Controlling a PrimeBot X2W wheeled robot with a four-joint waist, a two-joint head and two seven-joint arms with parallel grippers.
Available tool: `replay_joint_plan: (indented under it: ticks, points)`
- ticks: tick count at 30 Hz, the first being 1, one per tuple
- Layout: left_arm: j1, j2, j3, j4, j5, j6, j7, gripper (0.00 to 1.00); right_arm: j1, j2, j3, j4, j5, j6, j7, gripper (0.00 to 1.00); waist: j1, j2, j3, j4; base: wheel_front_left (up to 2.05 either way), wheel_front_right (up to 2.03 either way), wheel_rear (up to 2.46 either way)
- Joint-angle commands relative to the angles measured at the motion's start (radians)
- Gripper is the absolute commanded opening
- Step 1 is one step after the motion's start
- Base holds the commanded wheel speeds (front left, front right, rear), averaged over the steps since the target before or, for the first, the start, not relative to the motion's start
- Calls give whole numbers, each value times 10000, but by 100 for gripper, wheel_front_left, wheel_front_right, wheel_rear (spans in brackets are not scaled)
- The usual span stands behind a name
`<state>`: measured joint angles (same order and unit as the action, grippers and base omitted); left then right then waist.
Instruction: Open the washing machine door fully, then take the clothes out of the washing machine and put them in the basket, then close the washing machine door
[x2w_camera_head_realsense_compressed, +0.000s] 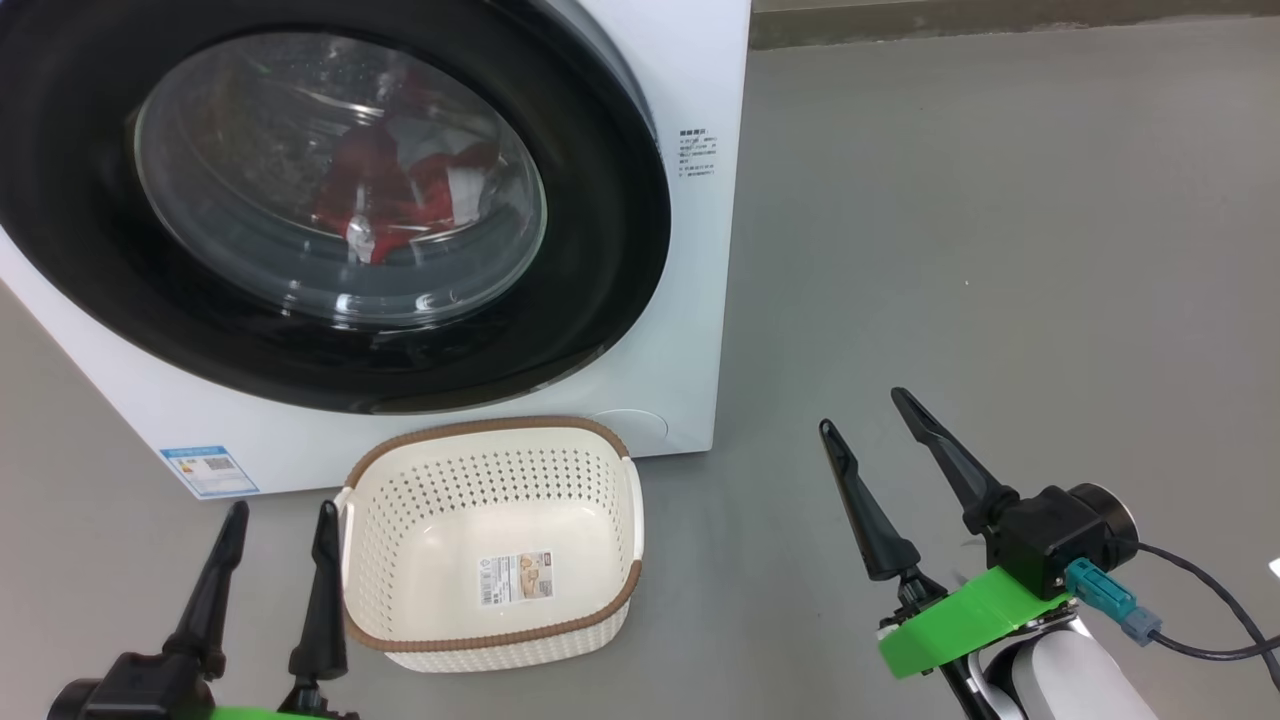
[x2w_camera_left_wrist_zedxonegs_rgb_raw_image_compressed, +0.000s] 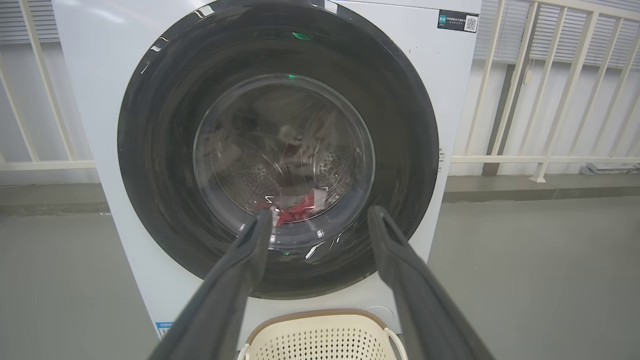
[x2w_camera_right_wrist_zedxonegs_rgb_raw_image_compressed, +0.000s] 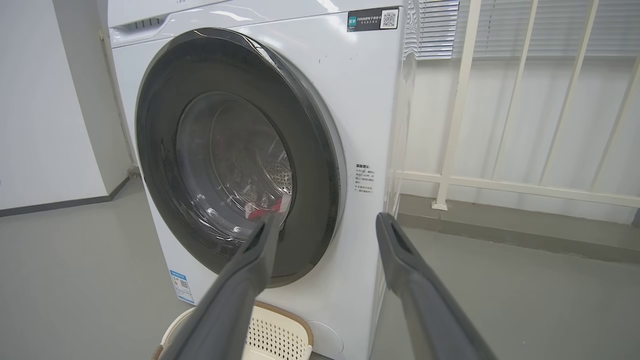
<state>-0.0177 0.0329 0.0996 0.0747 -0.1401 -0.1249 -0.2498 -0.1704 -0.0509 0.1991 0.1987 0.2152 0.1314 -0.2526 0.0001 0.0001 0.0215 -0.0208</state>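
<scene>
Hovering spread and empty, the left end effector (x2w_camera_head_realsense_compressed: 282, 507) and right end effector (x2w_camera_head_realsense_compressed: 861, 409) flank the basket (x2w_camera_head_realsense_compressed: 480, 428) at nine and three o'clock, washing machine door (x2w_camera_head_realsense_compressed: 600, 250) closed.

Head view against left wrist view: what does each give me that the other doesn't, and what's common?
Head view adds the right gripper, fingers spread over the floor right of the washing machine, and the bottom of the basket with its paper label. Left wrist view adds the machine's upper front with a black QR sticker and the white railing behind it. Both share the washing machine door, apparently shut, the red clothes behind its glass, the basket in front, and the left gripper with fingers apart.
</scene>
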Motion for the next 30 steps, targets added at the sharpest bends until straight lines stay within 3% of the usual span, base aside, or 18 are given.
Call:
replay_joint_plan:
  ticks: [1, 14, 15, 16, 17, 18, 23, 30]
  points:
    - [-225, 174, 363, -285, 61, -58, -120, 100, -356, 7, 161, -276, -133, -7, -91, 100, -1, -1, -4, 10, 0, 0, 0]
    - [-206, 174, 347, -295, 68, -58, -120, 100, -358, 7, 72, -302, 225, -7, -91, 100, -1, -1, 13, 33, 0, 0, 0]
    - [-209, 174, 337, -298, 67, -58, -120, 100, -363, 7, 62, -308, 389, -7, -91, 90, -1, -1, 35, 40, 0, 0, 0]
    - [-214, 174, 322, -301, 69, -58, -120, 100, -379, 7, 51, -295, 521, -7, -91, 45, -1, -1, 60, 47, 0, 0, 0]
    - [-226, 174, 304, -313, 76, -58, -120, 100, -414, 7, 33, -264, 630, -7, -91, 28, -1, -1, 115, 58, 0, 0, 0]
    - [-255, 174, 282, -332, 82, -58, -120, 100, -472, 7, 11, -236, 742, -7, -91, 0, -1, -1, 183, 74, 0, 0, 0]
    - [-500, 174, 126, -342, 84, -58, -120, 100, -969, 7, -162, -25, 1762, -7, -91, 0, -1, -1, 634, 191, 0, 0, 0]
    - [-1055, 211, -143, -317, -22, -58, -120, 100, -2332, 7, -505, 356, 4567, -7, -91, 0, -1, -1, 1435, 482, 0, 0, 0]
